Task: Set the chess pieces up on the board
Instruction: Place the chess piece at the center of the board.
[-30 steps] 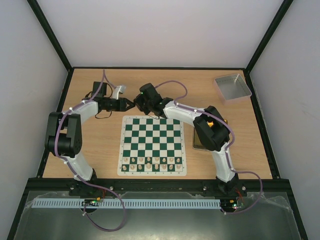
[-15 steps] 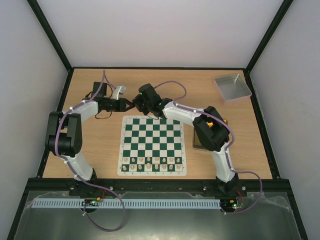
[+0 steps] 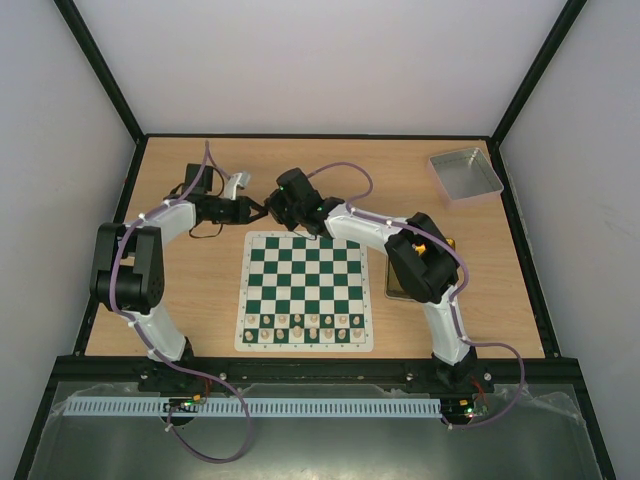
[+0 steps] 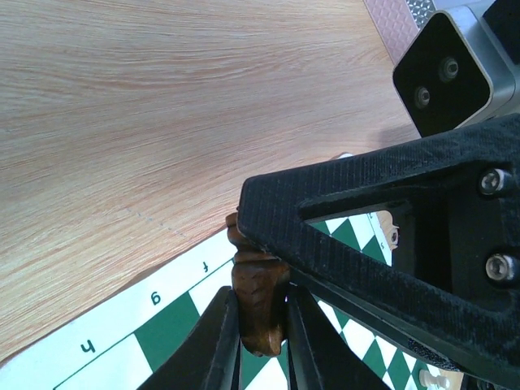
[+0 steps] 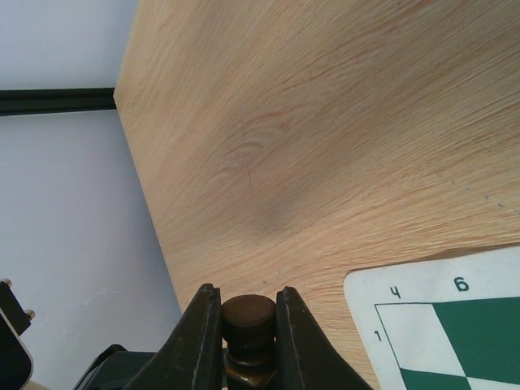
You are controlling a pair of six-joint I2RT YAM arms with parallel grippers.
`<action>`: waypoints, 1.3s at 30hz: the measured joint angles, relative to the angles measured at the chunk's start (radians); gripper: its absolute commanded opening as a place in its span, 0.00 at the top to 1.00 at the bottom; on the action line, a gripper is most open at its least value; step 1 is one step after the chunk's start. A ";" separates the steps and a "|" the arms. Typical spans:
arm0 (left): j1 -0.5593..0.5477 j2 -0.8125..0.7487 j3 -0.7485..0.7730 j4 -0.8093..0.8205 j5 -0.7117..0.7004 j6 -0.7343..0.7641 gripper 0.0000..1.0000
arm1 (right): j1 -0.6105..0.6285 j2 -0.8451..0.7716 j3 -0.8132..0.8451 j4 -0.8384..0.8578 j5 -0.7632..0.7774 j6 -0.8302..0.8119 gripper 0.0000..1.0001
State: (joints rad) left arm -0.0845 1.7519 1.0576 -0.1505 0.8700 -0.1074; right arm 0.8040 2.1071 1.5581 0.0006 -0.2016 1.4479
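Observation:
The board lies flat in the middle of the table, green and white. My two grippers meet just behind its far left corner. My left gripper is shut on a dark brown chess piece, seen between its fingers in the left wrist view. My right gripper is shut on the round base of the same piece in the right wrist view; its black fingers sit on either side of the piece. The piece is hidden in the top view. No other dark pieces show.
Pale cream pieces stand in the board's two near rows. A grey tray sits at the far right. A gold tin lies right of the board, partly under the right arm. The board's corner shows beside the right gripper.

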 measured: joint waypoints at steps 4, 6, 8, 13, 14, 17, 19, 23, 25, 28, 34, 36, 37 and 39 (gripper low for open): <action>0.000 0.000 0.003 -0.008 -0.004 0.001 0.97 | 0.002 0.000 -0.004 0.005 0.002 0.000 0.93; 0.000 0.000 0.003 -0.013 -0.005 0.002 0.98 | 0.002 0.000 -0.005 0.006 0.002 0.000 0.92; 0.000 0.000 0.003 -0.019 -0.007 0.003 0.98 | 0.003 0.000 -0.008 0.006 0.003 0.000 0.91; 0.000 0.000 0.004 -0.029 -0.009 0.011 0.98 | 0.006 0.000 -0.008 0.005 0.008 -0.001 0.86; 0.000 0.000 0.006 -0.032 -0.010 0.013 0.98 | 0.007 0.000 -0.008 0.004 0.010 -0.002 0.83; -0.002 0.002 0.021 -0.056 -0.016 0.034 0.97 | 0.010 0.000 -0.008 0.003 0.011 -0.008 0.78; -0.008 0.012 0.046 -0.082 -0.024 0.057 0.98 | 0.015 -0.001 -0.009 0.001 0.017 -0.013 0.75; -0.011 0.035 0.081 -0.134 -0.027 0.106 0.97 | 0.016 -0.026 -0.034 -0.007 0.021 -0.024 0.68; -0.011 0.044 0.089 -0.152 -0.032 0.129 0.98 | 0.016 -0.042 -0.052 -0.015 0.018 -0.029 0.62; -0.011 0.053 0.097 -0.182 -0.042 0.163 0.98 | 0.017 -0.066 -0.080 -0.022 0.017 -0.037 0.58; -0.011 0.053 0.167 -0.297 -0.080 0.261 0.97 | 0.006 -0.130 -0.136 -0.042 0.016 -0.083 0.57; -0.011 0.053 0.193 -0.336 -0.101 0.297 0.98 | 0.002 -0.154 -0.154 -0.057 0.016 -0.106 0.58; -0.011 0.053 0.206 -0.359 -0.113 0.316 0.98 | -0.002 -0.167 -0.163 -0.064 0.014 -0.124 0.59; -0.011 0.052 0.227 -0.409 -0.134 0.356 0.98 | -0.009 -0.189 -0.171 -0.089 0.008 -0.164 0.61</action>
State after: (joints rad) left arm -0.0952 1.8042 1.2850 -0.5591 0.7357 0.2481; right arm 0.7952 1.9179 1.3872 -0.0887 -0.1932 1.2839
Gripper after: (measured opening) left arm 0.087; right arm 0.413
